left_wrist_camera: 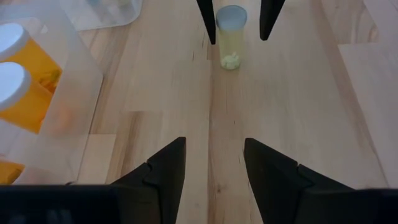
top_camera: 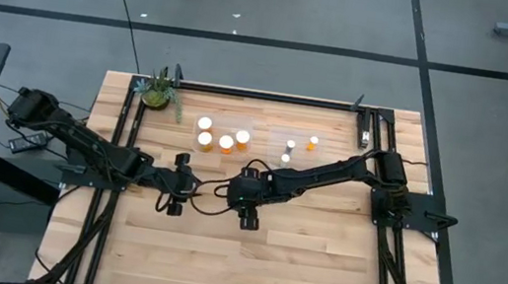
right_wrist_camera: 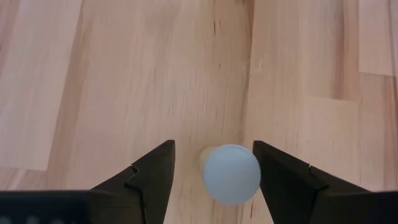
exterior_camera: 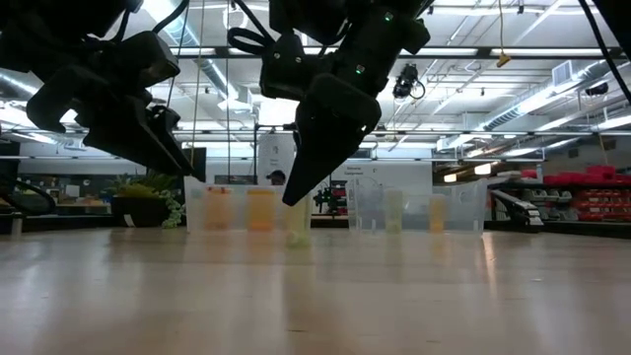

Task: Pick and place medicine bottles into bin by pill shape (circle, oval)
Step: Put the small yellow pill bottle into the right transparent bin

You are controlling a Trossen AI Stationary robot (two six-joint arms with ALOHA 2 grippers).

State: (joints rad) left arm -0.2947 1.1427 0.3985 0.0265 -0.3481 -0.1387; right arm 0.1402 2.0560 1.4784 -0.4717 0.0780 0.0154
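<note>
A small medicine bottle (left_wrist_camera: 231, 37) with a white cap (right_wrist_camera: 231, 173) and a pale yellow-green body stands upright on its base on the bare wood at mid-table. My right gripper (right_wrist_camera: 214, 147) is open and tipped steeply down over it. Its fingers (left_wrist_camera: 208, 22) stand on either side of the bottle, and a gap shows at only one in the left wrist view. My left gripper (left_wrist_camera: 214, 146) waits open, left of the bottle, with nothing between its fingers. Amber bottles (top_camera: 205, 138) stand in a clear bin (left_wrist_camera: 74, 93).
Two clear bins stand side by side at the far middle: the left one (top_camera: 227, 123) holds several wider orange bottles, the right one (top_camera: 275, 135) holds three smaller ones (top_camera: 290, 145). A potted plant (top_camera: 157, 91) stands at the far left. Open wood lies toward the near edge.
</note>
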